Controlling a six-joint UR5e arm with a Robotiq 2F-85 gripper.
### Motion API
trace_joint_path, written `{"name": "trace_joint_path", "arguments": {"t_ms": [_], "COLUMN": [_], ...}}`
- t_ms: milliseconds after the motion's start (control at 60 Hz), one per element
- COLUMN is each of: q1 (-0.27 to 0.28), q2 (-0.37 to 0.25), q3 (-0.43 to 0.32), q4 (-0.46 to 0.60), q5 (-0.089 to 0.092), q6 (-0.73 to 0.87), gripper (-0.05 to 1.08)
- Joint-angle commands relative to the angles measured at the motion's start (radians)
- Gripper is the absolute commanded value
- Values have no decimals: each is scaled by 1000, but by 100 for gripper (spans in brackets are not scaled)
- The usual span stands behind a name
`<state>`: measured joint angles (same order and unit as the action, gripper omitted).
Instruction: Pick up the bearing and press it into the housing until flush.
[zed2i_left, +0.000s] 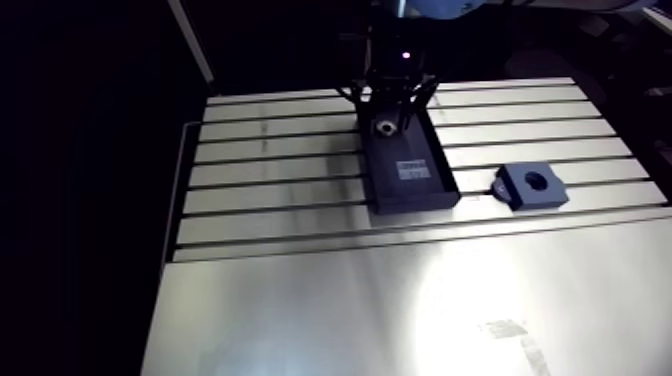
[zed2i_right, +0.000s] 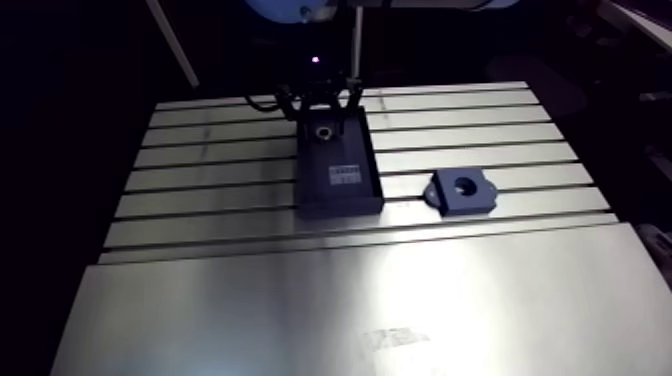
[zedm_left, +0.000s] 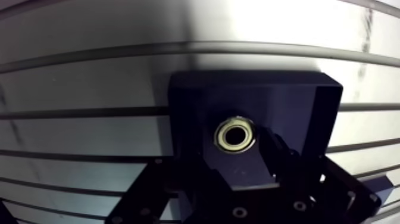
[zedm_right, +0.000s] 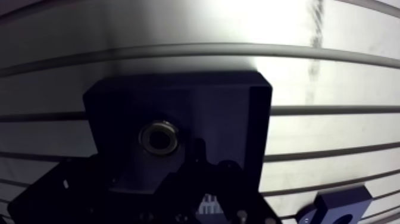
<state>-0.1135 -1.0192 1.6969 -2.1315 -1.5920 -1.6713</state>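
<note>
A small metal ring bearing (zedm_left: 236, 134) lies flat on the floor of a dark rectangular tray (zed2i_left: 420, 200), at the tray's far end. My gripper (zedm_left: 238, 170) hangs low over that end, open, its dark fingers (zedm_left: 275, 156) standing on either side of the bearing and just short of it. Nothing is held. In the arm view the gripper (zed2i_left: 386, 100) comes down over the bearing (zed2i_left: 383, 127). The dark blue housing (zed2i_left: 531, 184), a block with a round bore on top, sits on the table to the right of the tray's near end.
The slotted aluminium table (zed2i_left: 280, 170) carries the tray and the housing. A smooth metal plate (zed2i_left: 400, 300) covers the near half. A white label (zed2i_left: 412, 170) lies in the middle of the tray. The tray's walls stand close beside the fingers.
</note>
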Motion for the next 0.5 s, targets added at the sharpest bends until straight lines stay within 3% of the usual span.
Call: {"name": "trace_joint_path", "arguments": {"t_ms": [17,500], "q1": [0,1], "q2": [0,0], "q3": [-1,-1], "q4": [0,-14], "q5": [-1,-3], "q6": [0,-1], "gripper": [40,44]}}
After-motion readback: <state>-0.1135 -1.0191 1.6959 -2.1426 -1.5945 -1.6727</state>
